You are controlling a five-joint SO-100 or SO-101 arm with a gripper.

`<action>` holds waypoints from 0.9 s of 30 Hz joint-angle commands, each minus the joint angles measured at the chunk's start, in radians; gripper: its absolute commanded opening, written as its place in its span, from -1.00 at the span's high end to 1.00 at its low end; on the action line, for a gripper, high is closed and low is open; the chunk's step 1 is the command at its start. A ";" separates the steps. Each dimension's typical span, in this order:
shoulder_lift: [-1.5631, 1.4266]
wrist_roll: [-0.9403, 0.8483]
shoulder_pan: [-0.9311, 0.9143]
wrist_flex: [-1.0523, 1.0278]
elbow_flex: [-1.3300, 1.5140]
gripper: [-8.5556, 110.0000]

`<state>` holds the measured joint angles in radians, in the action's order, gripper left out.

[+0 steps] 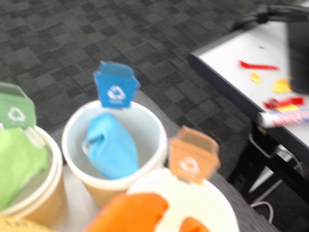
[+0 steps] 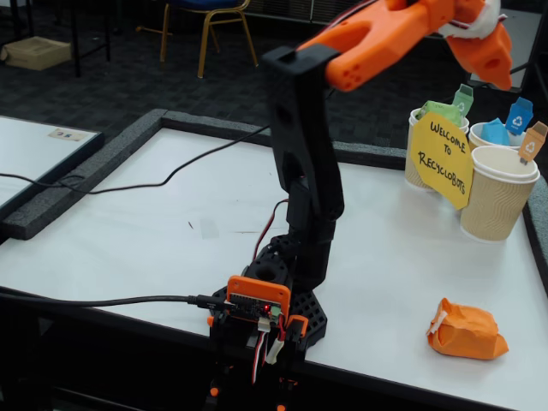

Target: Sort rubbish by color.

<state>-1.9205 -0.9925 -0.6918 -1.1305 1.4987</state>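
Over the cups, wrist view: blurry frame. Blue wad [image 1: 110, 145] sits inside the middle cup [image 1: 145, 126] with the blue tag [image 1: 116, 90]. Green wad [image 1: 17, 162] is in the left cup [image 1: 50, 193] under the green tag [image 1: 16, 107]. Cup with the orange tag [image 1: 192, 155] is nearest the lens; what shows of its inside looks empty. Orange gripper [image 1: 161, 220] pokes in from the bottom edge, fingertips cut off and blurred, so I can't tell if the jaws are apart or together. Nothing visibly held.

Fixed view: arm [image 2: 301, 163] stretched up and right, gripper [image 2: 492, 51] hanging above the cup cluster, near the blue tag. Jaw state unreadable here too. Orange wad [image 2: 467, 332] lies on the table [image 2: 154, 231] near the front right edge, well apart from the cups and from the gripper. Yellow sign [image 2: 441, 158] leans against the cups.

Judgement: green and blue look sorted, orange is the last one. Gripper appears to be at the drop-off end, not the pickup. Next move calls for swinging back and down to the orange wad, jaws wide, closing across the crumpled body rather than the taped end, then carrying it to the orange-tagged cup, the one nearest the table edge. Soft paper, so it should squash and grip fine.
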 commanded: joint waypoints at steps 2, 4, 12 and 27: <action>-0.307 0.015 -0.078 0.003 0.130 0.85; -0.371 0.015 -0.106 0.003 0.212 0.85; -0.644 0.015 -0.201 0.026 0.532 0.85; -0.960 0.015 -0.299 -0.009 0.815 0.85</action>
<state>-2.8164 -0.9925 -0.9480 -1.1367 2.3424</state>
